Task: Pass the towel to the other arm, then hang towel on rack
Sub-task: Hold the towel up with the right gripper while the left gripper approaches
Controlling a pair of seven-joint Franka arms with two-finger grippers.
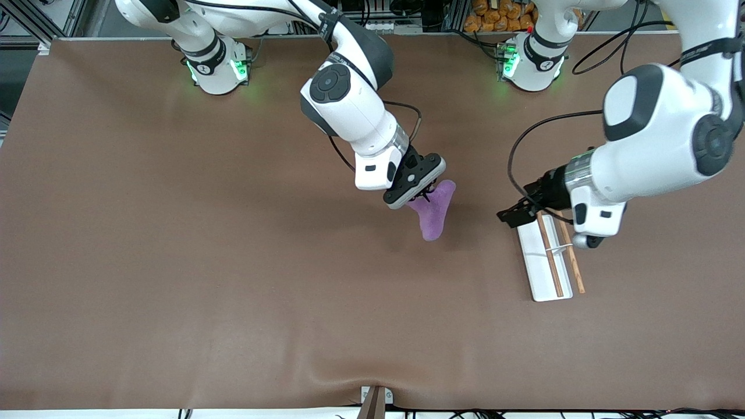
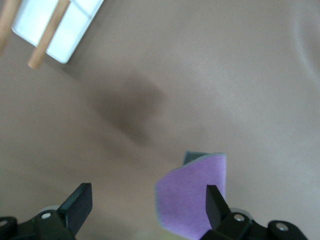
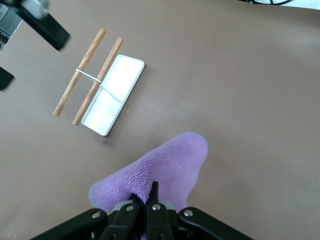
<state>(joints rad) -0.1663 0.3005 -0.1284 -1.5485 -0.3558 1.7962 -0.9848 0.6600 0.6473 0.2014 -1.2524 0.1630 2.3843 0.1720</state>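
Towel (image 1: 433, 212): lilac, fuzzy, gathered into a hanging fold. Off the counter (image 1: 174, 262), pinched at its upper part and drooping to a rounded lower end. Seen from the right wrist, the pile bunches up where the fingers meet it (image 3: 155, 175); from the left wrist, one flat purple corner shows with a thin grey-green edge (image 2: 192, 197).

Right gripper (image 1: 422, 192): fingers clamped together on the towel's upper part. It hangs over the middle of the counter, toward the right arm's end from the rack.

Rack (image 1: 547, 259): white rectangular base flat on the counter, toward the left arm's end from the towel and well apart from it. Two thin brown wooden rods run lengthwise, parallel; from the front, one crosses the base and the other sits past its edge on the side away from the towel. A thin white crosspiece joins them about midway. Nothing on the rods, nothing on the white base. In the right wrist view the whole rack shows (image 3: 102, 90), rods raised and offset to one side of the base.

Left gripper (image 1: 515, 212): fingers spread wide apart, nothing between them. It is over the end of the rack that lies farther from the front camera, pointing toward the towel. From its own wrist camera, both dark fingers (image 2: 77, 202) frame bare counter, with the towel's corner showing beside one finger and one end of the rack (image 2: 75, 30) at the picture's edge.

Counter: brown, matte, with a slight ripple along the edge nearest the front camera.
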